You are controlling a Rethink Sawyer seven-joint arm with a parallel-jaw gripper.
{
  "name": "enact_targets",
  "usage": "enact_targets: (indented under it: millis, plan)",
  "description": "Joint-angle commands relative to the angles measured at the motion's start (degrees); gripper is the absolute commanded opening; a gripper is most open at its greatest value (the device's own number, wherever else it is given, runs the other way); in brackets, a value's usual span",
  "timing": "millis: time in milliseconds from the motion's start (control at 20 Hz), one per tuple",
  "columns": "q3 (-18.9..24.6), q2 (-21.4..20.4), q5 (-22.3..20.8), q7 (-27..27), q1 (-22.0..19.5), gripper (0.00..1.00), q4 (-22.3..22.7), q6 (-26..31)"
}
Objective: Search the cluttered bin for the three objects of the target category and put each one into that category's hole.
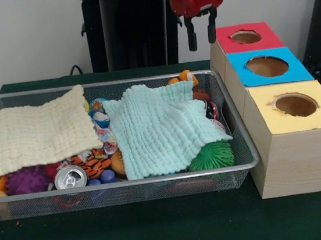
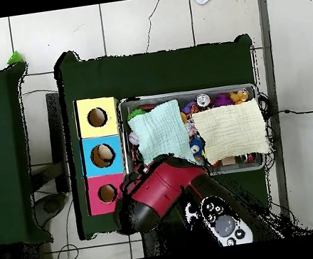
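The wire mesh bin (image 1: 156, 179) lies on the green table, full of clutter; it also shows in the overhead view (image 2: 183, 93). A plain cream waffle cloth (image 1: 30, 133) covers its left part and a plain mint-green cloth (image 1: 161, 128) its right part. Between them a strip of white cloth with small coloured patches (image 1: 104, 130) peeks out; the rest of the printed cloths is hidden. The yellow-surround hole (image 1: 295, 104) is on the near end of the wooden box (image 1: 297, 159). My gripper (image 1: 202, 36) hangs open and empty above the bin's far right corner, next to the red-surround hole.
The box also has a blue-surround hole (image 1: 267, 66) and a red-surround hole (image 1: 246, 36). The bin holds a soda can (image 1: 70, 176), a green spiky ball (image 1: 212, 156), a purple spiky ball (image 1: 26, 180), a tiger-striped toy (image 1: 92, 161) and orange balls. In the overhead view the red arm (image 2: 161, 192) covers the bin's near corner.
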Motion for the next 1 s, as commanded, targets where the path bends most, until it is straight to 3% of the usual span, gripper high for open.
enact_targets:
  millis: [50, 300, 600, 1000]
  plan:
    - [-1.39, 5.21, -8.21, -5.72, 1.75, 1.0, -6.38, 1.63]
    - [1.29, 6.7, -6.69, -11.04, -2.27, 1.0, -7.25, 3.63]
    - [0.89, 8.59, -9.04, -12.99, -2.76, 1.0, -10.69, 4.54]
    - [2.65, 9.4, -8.39, -16.54, -5.26, 1.0, -12.21, 6.22]
